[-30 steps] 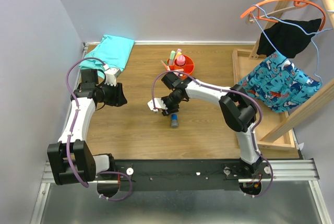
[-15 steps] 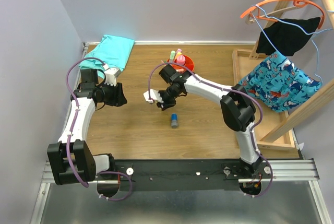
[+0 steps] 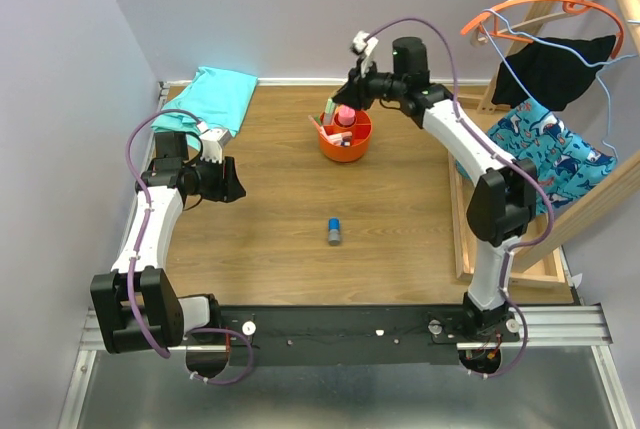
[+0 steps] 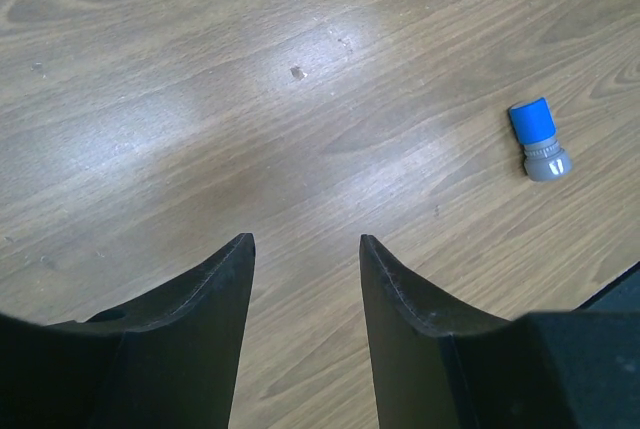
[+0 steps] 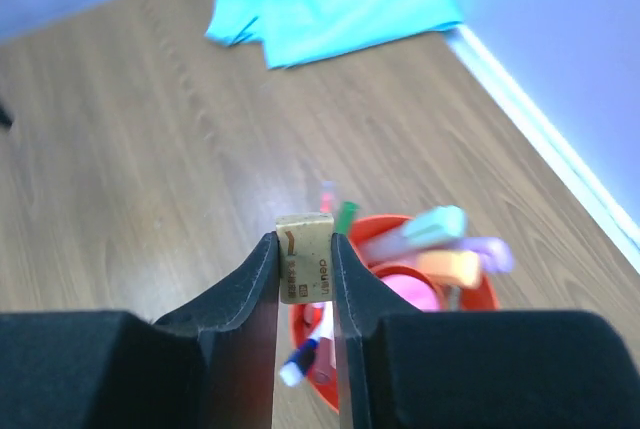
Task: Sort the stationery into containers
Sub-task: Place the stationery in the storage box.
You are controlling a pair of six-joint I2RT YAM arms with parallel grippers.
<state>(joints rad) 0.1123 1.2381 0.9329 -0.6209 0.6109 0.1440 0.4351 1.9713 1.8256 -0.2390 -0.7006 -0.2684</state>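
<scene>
At the far left, the teal cloth is lying folded against the far wall, taking no part in the sorting. Just near of it, the left gripper is hovering over bare wood with its jaws standing partly apart and nothing between them. Toward the middle, the blue-grey cylinder is lying on its side on the open table, well apart from both arms and not yet sorted. Farther back and slightly right, the orange organiser is already holding several highlighters and a marker. The right gripper is hanging just above the organiser, its jaws pinching the tan block. Most of the sorting is looking done: the block is waiting to be dropped in, and the cylinder is remaining to be fetched.
</scene>
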